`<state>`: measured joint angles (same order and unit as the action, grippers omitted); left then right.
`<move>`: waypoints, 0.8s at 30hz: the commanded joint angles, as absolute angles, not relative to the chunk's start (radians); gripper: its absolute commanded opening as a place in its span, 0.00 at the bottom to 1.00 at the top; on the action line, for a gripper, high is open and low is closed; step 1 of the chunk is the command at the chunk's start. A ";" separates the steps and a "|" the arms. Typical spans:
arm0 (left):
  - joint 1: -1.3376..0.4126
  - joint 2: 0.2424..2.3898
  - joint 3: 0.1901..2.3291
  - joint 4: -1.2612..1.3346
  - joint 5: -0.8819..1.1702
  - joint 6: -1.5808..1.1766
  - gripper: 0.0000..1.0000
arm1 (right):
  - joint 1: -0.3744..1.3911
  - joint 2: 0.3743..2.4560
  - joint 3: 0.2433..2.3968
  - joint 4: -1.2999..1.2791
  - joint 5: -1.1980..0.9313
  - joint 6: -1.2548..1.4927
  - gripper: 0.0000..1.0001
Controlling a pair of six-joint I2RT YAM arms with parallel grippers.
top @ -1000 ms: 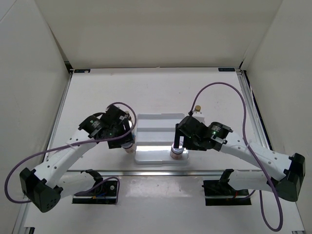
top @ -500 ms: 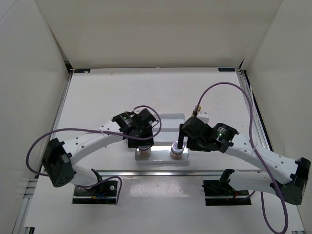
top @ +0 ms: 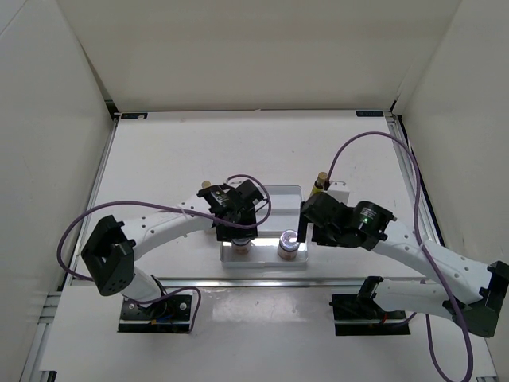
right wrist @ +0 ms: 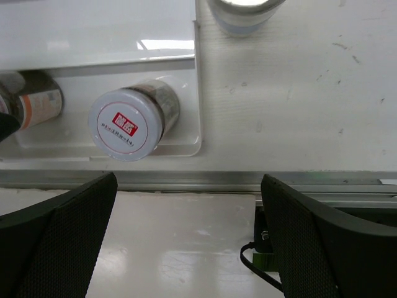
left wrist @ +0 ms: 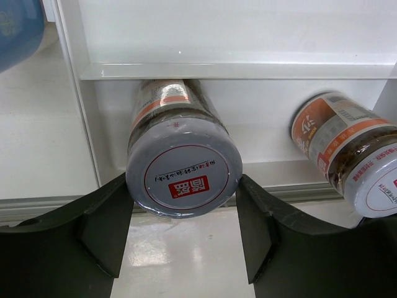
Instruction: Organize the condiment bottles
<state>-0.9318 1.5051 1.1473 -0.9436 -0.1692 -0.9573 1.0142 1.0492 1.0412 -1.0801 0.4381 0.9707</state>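
Your left gripper [left wrist: 184, 181] is closed on the left jar [left wrist: 180, 149], one finger against each side of its grey lid with the red mark. That jar stands upright on the lowest step of the white tray [left wrist: 186, 68], at the step's left end, against the riser behind it. The tray sits mid-table, close to the near edge, and its lowest step faces that edge.

Your right gripper [right wrist: 187, 180] is spread wide and holds nothing. Its fingers [right wrist: 56, 248] hang near the tray's right end, apart from the right jar [right wrist: 129, 126]. The right jar stands upright in the right corner of the same low step, with the same red-marked lid uppermost. From the right wrist, the left jar shows only in part, at the frame's left edge.

A silver-lidded jar [right wrist: 244, 11] stands on the bare table [right wrist: 298, 93] just off the tray's right side, cut off by the top of the right wrist view.

From overhead, you will find a right slim bottle [top: 320, 180] on the table just beyond the tray's far right corner, beside the right arm. A left slim bottle [top: 206, 185] stands off the tray's far left corner, partly hidden by the left arm.
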 commanded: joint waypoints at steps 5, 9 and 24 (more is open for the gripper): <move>-0.945 1.457 1.129 -0.916 -0.181 -0.977 0.72 | 0.882 1.034 1.161 -1.137 0.537 0.827 1.00; -0.954 1.439 1.129 -0.916 -0.161 -0.954 0.80 | 0.778 1.086 1.202 -1.098 0.514 0.715 1.00; -0.974 1.253 1.387 -1.084 -0.215 -0.838 1.00 | 0.543 1.339 1.227 -0.922 0.230 0.518 1.00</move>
<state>-0.9691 1.3437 1.3125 -1.0206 -0.1703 -0.8772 0.5541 1.3201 1.1950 -0.9543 0.2699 0.5491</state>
